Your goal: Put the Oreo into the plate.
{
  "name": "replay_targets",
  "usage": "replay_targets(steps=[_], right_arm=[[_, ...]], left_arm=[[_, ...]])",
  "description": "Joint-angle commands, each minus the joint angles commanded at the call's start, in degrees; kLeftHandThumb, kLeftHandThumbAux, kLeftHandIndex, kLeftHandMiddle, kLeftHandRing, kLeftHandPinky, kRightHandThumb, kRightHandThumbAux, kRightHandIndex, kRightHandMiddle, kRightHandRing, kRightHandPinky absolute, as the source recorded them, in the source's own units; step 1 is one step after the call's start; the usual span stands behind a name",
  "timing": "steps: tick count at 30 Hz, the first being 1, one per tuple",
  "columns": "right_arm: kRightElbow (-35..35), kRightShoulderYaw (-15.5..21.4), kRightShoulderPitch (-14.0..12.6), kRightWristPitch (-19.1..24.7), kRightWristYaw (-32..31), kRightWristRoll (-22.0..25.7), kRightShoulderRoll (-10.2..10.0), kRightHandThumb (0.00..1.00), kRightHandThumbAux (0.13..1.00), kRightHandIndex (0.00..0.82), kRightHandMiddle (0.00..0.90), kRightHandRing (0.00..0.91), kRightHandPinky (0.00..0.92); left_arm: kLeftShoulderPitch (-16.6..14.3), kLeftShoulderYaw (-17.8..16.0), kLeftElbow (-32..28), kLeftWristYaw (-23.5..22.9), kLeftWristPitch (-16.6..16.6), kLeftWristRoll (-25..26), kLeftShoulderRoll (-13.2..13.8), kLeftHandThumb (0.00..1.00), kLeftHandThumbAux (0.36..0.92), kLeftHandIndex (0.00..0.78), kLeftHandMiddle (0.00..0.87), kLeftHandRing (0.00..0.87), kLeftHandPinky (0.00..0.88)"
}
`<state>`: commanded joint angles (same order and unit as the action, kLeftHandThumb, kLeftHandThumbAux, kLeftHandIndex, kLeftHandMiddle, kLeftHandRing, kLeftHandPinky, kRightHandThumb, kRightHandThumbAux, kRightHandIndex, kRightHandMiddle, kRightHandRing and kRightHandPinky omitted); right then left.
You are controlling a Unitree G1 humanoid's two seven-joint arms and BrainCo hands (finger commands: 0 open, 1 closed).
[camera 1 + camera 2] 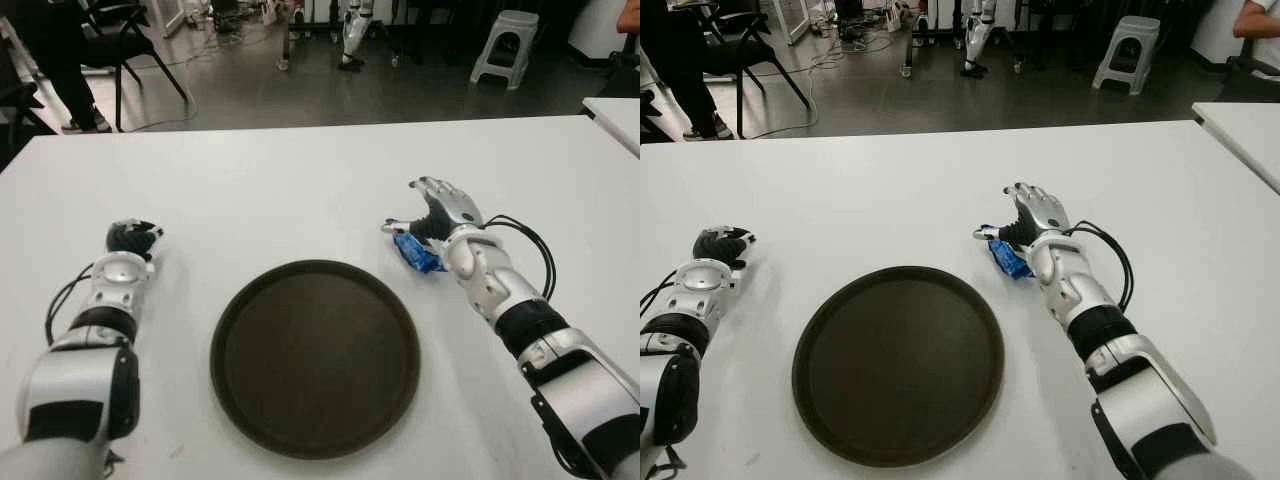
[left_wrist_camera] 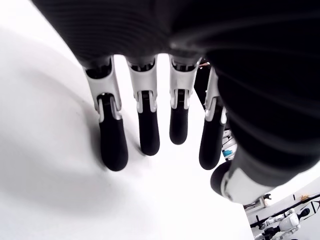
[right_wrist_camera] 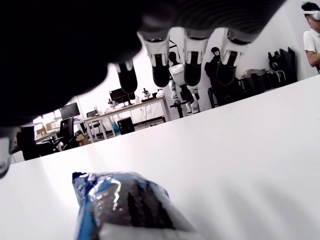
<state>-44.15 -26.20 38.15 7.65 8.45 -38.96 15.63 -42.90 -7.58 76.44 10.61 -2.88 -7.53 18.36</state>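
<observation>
The right hand (image 1: 435, 212) is seen above the white counter (image 1: 300, 190), with its fingers (image 3: 159, 57) spread and extended over the Oreo (image 1: 417, 251), a blue packet lying flat on the counter. In the right wrist view the packet (image 3: 125, 207) is shown beneath the palm, with open counter visible between it and the fingertips; nothing is gripped, and it cannot be told whether the palm touches the wrapper. In the eye views the packet is found directly under the hand's thumb side, reaching out from below it toward the plate. The thumb is held out to the hand's inner side, beyond the far end of the packet.

The plate (image 1: 250, 300), a round dark tray, is placed on the counter near the right hand, on its inner side and closer to the robot's body. The Oreo lies just beside the plate's rim, outside it; the two do not touch.

The left hand (image 1: 132, 238) is shown on the far side of the plate from the right hand, well apart from both plate and packet. In the left wrist view its fingers (image 2: 112, 145) are seen extended and slightly parted, with nothing held among them, over bare counter.

Beyond the counter's far edge, a dark floor with a chair (image 1: 125, 40) and a pale stool (image 1: 507, 45) can be made out.
</observation>
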Motion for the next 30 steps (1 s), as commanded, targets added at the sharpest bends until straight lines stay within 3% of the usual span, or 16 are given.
replay_targets(steps=[18,22,30], right_arm=[[8.1,-1.0,-2.2,6.3,-3.9,-2.7,1.4,0.000,0.379,0.030,0.000,0.000,0.000],[10.4,-1.2,-2.6,8.1,-5.8,-3.5,2.2,0.000,0.422,0.024,0.000,0.000,0.000],[12.3,-1.4,-2.9,10.0,-8.3,-4.8,3.0,0.000,0.445,0.083,0.000,0.000,0.000]], left_arm=[[-0.2,-0.3,0.1,-0.1,-0.2,0.5,-0.3,0.690,0.713,0.412,0.290,0.263,0.125],[-0.3,-0.4,0.1,-0.2,-0.3,0.6,-0.4,0.691,0.714,0.413,0.345,0.326,0.207],[-0.4,-0.1,0.1,0.2,-0.1,0.2,-0.5,0.690,0.715,0.411,0.313,0.296,0.156]])
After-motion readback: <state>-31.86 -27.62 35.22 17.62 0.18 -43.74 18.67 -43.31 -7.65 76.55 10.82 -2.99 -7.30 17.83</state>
